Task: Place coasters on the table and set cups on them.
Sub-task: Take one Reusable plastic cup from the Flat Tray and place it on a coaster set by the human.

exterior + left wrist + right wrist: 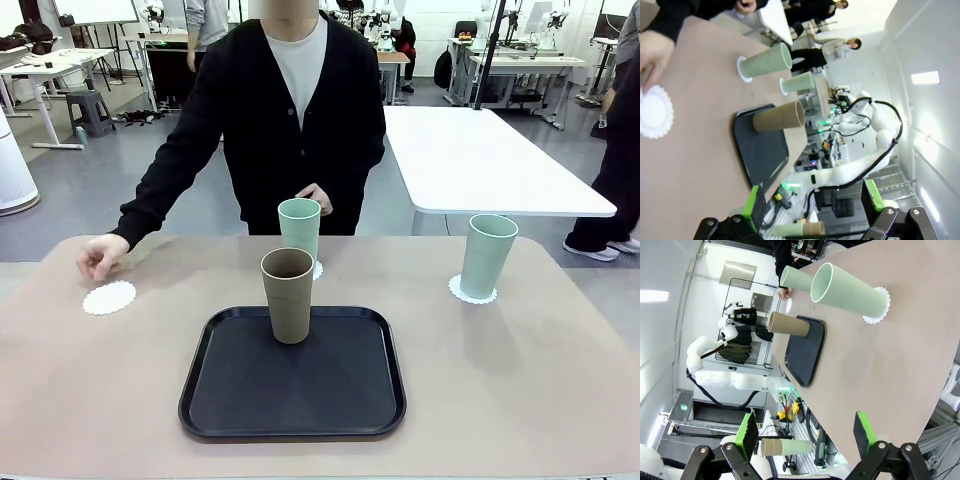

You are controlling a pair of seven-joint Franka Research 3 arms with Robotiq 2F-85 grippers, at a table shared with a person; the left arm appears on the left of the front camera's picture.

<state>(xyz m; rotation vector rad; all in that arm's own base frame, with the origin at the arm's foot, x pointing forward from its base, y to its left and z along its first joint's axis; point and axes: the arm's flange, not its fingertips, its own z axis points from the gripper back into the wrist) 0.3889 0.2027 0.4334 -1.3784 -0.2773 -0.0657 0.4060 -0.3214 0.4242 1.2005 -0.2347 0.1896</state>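
The wide matte beige-tan table [560, 400] lies before me, and a black rounded-corner tray [300, 395] sits on it at the middle, toward my side. A tall tan-brown tapered tumbler [288, 295] stands upright on the tray, near its far edge. Just behind the tray, a pale mint green tumbler [299, 228] stands on a thin white scalloped paper coaster [317, 270]. To my right, well apart from the tray, a second mint green tumbler [487, 255] stands on its own white paper coaster [470, 295]. To my left, a third white paper coaster [108, 297] lies bare on the table, with a hand [98, 258] of the person [290, 110] just behind it. A white-topped table [480, 160] stands beyond, to the right.
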